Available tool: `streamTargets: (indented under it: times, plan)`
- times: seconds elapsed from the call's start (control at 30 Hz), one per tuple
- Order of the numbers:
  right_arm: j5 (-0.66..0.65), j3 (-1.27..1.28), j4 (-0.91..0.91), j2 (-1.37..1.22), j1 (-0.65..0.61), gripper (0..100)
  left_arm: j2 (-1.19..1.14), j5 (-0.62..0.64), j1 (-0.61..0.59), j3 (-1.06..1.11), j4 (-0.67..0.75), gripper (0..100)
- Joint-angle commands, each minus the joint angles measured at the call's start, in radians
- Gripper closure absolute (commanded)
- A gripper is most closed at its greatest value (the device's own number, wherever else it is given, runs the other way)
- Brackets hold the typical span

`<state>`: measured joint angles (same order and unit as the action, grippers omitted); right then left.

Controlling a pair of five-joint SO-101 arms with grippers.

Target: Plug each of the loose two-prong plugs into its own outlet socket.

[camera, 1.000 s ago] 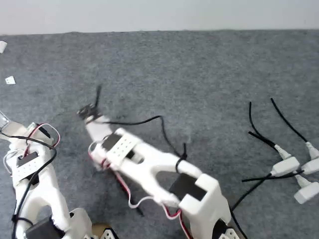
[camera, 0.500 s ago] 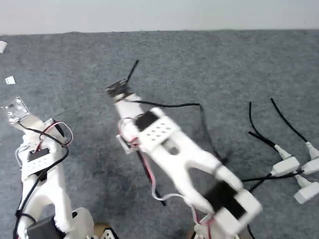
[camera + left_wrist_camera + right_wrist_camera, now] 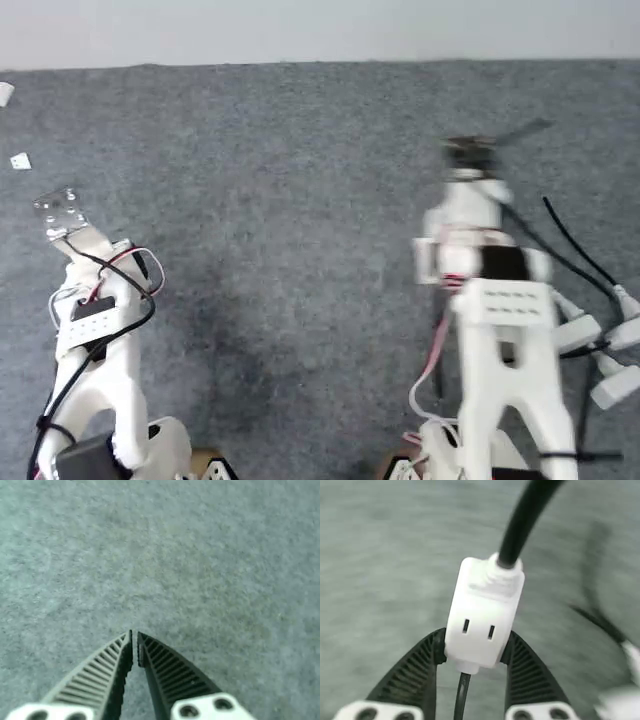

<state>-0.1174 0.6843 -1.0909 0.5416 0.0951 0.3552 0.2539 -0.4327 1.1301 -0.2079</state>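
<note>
My right gripper is shut on a white outlet socket whose two slots face the camera; a black cord leaves its far end. In the high view that right gripper hangs over the carpet right of centre, its cord trailing off to the right. Several white plugs and sockets with black cords lie at the right edge, partly hidden by the right arm. My left gripper is shut and holds nothing over bare carpet; in the high view the left gripper sits at the far left.
Grey carpet covers the table up to a pale wall at the back. Two small white scraps lie at the far left edge. Loose black cords curl over the carpet beyond the plugs at the right.
The right arm has swung from left of centre across to the right, carrying the socket and its cord. The left arm has shifted a little farther out and to the right.
</note>
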Motion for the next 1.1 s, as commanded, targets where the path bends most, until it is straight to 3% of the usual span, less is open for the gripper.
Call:
streamTargets:
  times: [0.0, 0.27, 0.57, 0.7, 0.9, 1.07]
  plan:
    - [-0.074, 0.031, 0.091, 0.044, 0.292, 99.1, 0.020, -0.018, 0.014, -0.010, 0.012, 99]
    - [-0.147, 0.166, 0.378, 0.042, 0.656, 99.1, 0.149, -0.026, 0.044, 0.077, 0.012, 99]
    - [-0.173, 0.236, 0.570, 0.041, 0.791, 98.7, 0.649, -0.026, 0.083, 0.394, 0.011, 99]
    - [-0.166, 0.244, 0.558, 0.041, 0.817, 95.1, 0.789, -0.107, 0.081, 0.452, -0.086, 99]
    - [-0.083, 0.230, 0.438, 0.054, 0.808, 75.9, 0.933, -0.143, 0.058, 0.475, -0.265, 99]
    - [-0.060, 0.123, 0.217, 0.056, 0.783, 74.5, 1.051, -0.143, 0.011, 0.542, -0.273, 99]
